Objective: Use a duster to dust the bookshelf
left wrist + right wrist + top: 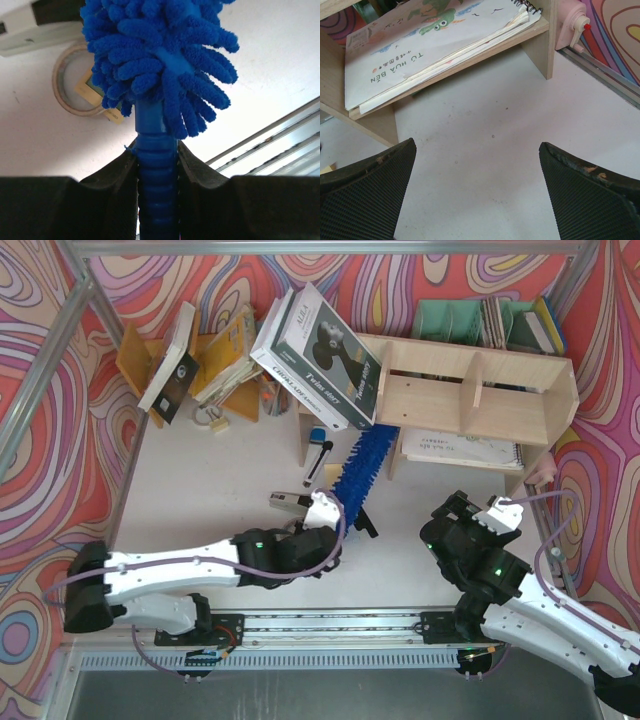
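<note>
White table [220, 470] carried wide plywood bookshelf [470, 390] at back R, w/ green file organizer [450, 320] behind it. Orange-yellow book rack [215, 360] stood back L. Black-and-white marker [318, 455] lay nr shelf's L leg. Tape roll [57, 87] lay flat on the top. Pink sharpener [572, 22] sat just beside shelf's R end.

A white left arm [170, 575] and right arm [545, 630] with black joints are seen at seven and five o'clock, each carrying a purple cable [545, 497].

Bright, even light with soft shadows; wrist close-ups seem slightly blurred.
</note>
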